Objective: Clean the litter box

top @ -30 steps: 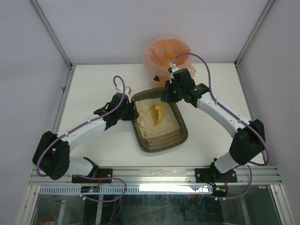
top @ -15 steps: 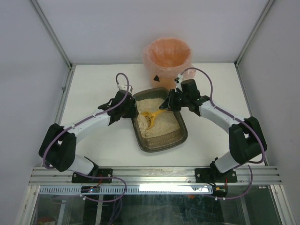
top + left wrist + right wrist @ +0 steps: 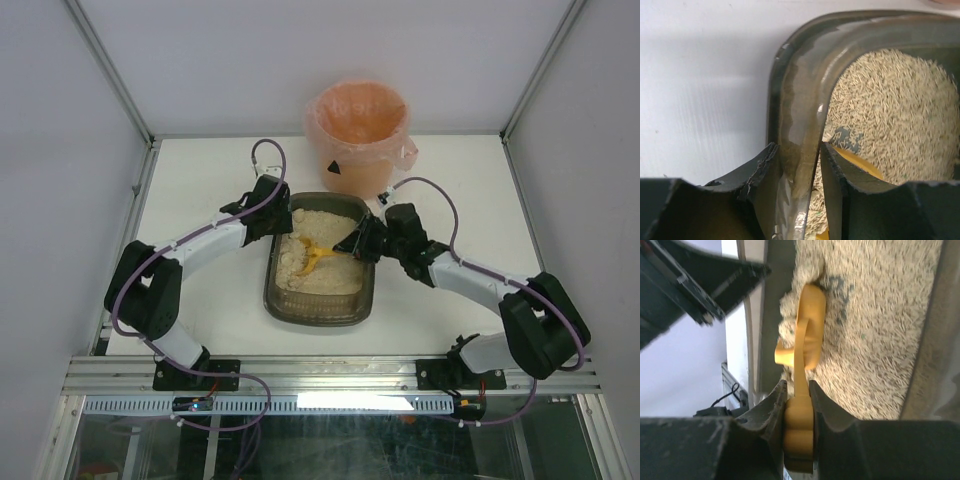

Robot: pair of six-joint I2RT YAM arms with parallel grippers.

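Note:
The litter box (image 3: 318, 312) is a dark translucent tray of beige litter in the middle of the table. My left gripper (image 3: 280, 222) is shut on its far left wall (image 3: 799, 150), one finger outside, one inside. My right gripper (image 3: 362, 243) is shut on the handle of the yellow scoop (image 3: 318, 254). The handle (image 3: 799, 427) sits between the fingers. The scoop head (image 3: 807, 332) lies dug into the litter near the left wall, with litter heaped around it.
A round bin (image 3: 360, 125) with a pink liner stands just behind the box at the back of the white table. A metal rail (image 3: 330, 375) runs along the near edge. Frame posts stand at the back corners.
The litter box has shifted left and turned squarer to the table. My right gripper has come down and slightly back, turning the scoop in the litter. My left gripper moved to the box's back left wall.

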